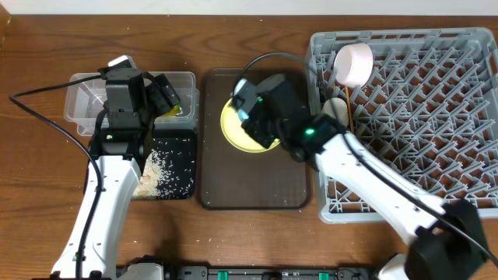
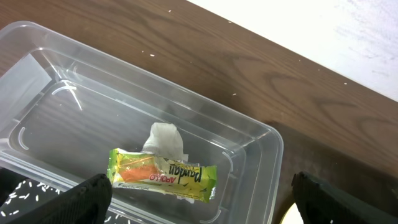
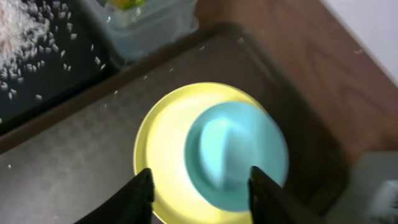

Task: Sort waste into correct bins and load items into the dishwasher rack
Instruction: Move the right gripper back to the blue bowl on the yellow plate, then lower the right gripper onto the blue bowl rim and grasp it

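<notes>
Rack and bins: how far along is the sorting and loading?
Done: wrapper and tissue lie in the tub, rice in the black tray, a pinkish bowl in the rack. In hand: the right gripper, jaws apart, hovers over the blue bowl on the plate. Still to load: blue bowl and plate. The left gripper hangs open over the tub.

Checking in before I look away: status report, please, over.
Left gripper open over tub; wrapper and tissue inside. Right gripper open above blue bowl on yellow plate. Nothing blocking the bowl.
</notes>
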`<state>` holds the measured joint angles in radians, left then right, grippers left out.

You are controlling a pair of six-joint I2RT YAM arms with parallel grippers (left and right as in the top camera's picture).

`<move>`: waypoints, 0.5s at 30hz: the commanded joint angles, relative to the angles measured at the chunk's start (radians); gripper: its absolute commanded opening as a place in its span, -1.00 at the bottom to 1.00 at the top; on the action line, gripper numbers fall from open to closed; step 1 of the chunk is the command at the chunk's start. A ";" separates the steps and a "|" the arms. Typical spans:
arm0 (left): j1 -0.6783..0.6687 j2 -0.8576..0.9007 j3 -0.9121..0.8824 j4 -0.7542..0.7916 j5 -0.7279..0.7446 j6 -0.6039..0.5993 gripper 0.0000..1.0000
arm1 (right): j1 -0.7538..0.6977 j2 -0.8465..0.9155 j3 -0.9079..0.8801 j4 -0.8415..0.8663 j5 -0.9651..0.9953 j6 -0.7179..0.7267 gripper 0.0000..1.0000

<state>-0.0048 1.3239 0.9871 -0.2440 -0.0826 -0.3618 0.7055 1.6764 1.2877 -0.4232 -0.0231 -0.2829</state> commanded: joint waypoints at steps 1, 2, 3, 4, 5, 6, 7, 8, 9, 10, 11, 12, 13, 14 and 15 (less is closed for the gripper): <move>0.002 -0.004 0.018 -0.002 -0.012 0.010 0.91 | 0.018 0.055 0.011 0.010 0.027 -0.030 -0.13; 0.002 -0.004 0.018 -0.002 -0.012 0.010 0.91 | 0.019 0.071 0.012 0.013 0.026 -0.030 -0.13; 0.002 -0.004 0.018 -0.002 -0.012 0.010 0.91 | 0.020 0.085 0.011 0.016 0.027 -0.030 -0.13; 0.002 -0.004 0.018 -0.002 -0.012 0.010 0.91 | 0.020 0.100 0.012 0.019 0.027 -0.030 -0.13; 0.002 -0.004 0.018 -0.002 -0.012 0.010 0.91 | 0.020 0.111 0.011 0.020 0.026 -0.030 -0.14; 0.002 -0.004 0.018 -0.002 -0.012 0.010 0.91 | 0.020 0.125 0.012 0.024 0.026 -0.030 -0.14; 0.002 -0.004 0.018 -0.002 -0.012 0.010 0.91 | 0.019 0.135 0.011 0.027 0.026 -0.030 -0.15; 0.002 -0.004 0.018 -0.002 -0.012 0.010 0.91 | 0.020 0.148 0.011 0.031 0.026 -0.030 -0.15; 0.002 -0.004 0.018 -0.002 -0.012 0.010 0.91 | 0.020 0.159 0.011 0.036 0.026 -0.030 -0.15; 0.002 -0.004 0.018 -0.002 -0.012 0.010 0.91 | 0.020 0.167 0.011 0.039 0.026 -0.034 -0.16; 0.002 -0.004 0.018 -0.002 -0.012 0.010 0.91 | 0.020 0.177 0.011 0.042 0.026 -0.038 -0.16; 0.002 -0.004 0.018 -0.002 -0.012 0.010 0.91 | 0.020 0.183 0.011 0.044 0.026 -0.042 -0.17; 0.002 -0.004 0.018 -0.002 -0.012 0.010 0.91 | 0.020 0.190 0.011 0.047 0.026 -0.048 -0.17; 0.002 -0.004 0.018 -0.002 -0.012 0.010 0.91 | 0.020 0.194 0.011 0.051 0.026 -0.048 -0.17; 0.002 -0.004 0.018 -0.002 -0.012 0.010 0.91 | 0.019 0.202 0.011 0.059 0.026 -0.048 -0.18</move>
<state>-0.0048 1.3239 0.9871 -0.2440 -0.0826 -0.3618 0.7177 1.8591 1.2877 -0.3771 -0.0029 -0.3103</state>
